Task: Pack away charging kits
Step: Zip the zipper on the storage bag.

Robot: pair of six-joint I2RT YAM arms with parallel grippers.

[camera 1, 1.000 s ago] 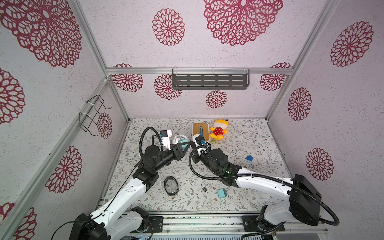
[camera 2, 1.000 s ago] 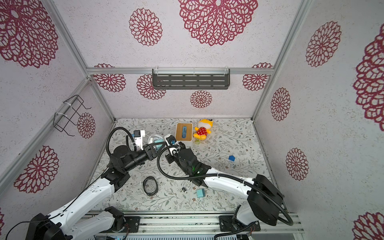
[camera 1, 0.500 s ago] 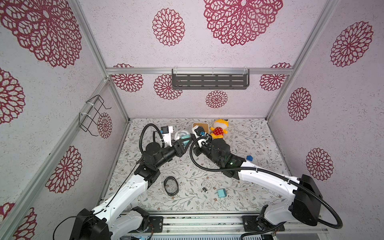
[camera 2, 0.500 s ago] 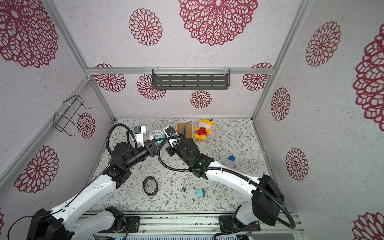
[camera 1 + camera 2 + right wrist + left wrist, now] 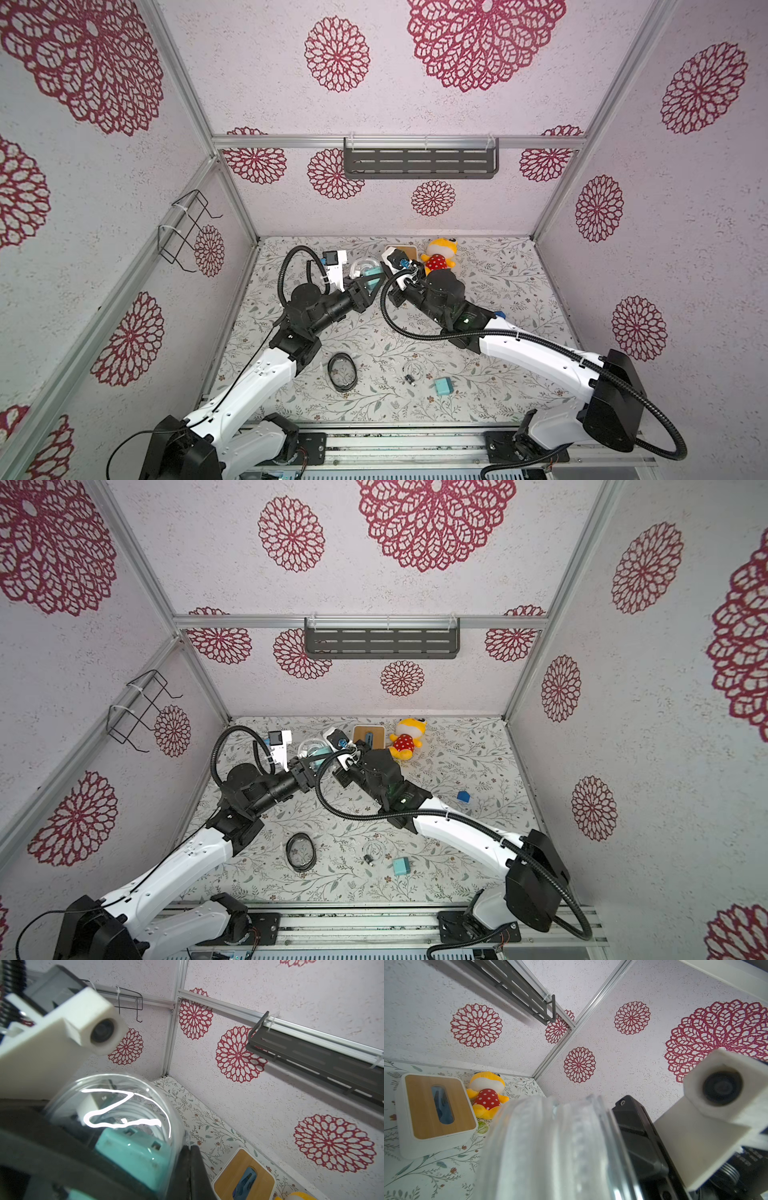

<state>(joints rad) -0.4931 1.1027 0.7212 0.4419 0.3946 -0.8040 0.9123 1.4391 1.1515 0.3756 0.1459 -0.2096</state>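
Mid-frame, a jar is clamped by the left gripper; the right gripper, fingers pressed together, is crowded beside it, below box and plush.

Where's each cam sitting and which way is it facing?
Top views: high above the front edge, looking down at the table; left arm, right arm show.
Left wrist: behind the clear jar, facing the plush toy; right wrist camera shows.
Right wrist: behind its shut fingers, facing the jar; left wrist camera shows.
Shared: wrist views both show the wooden-lid box.
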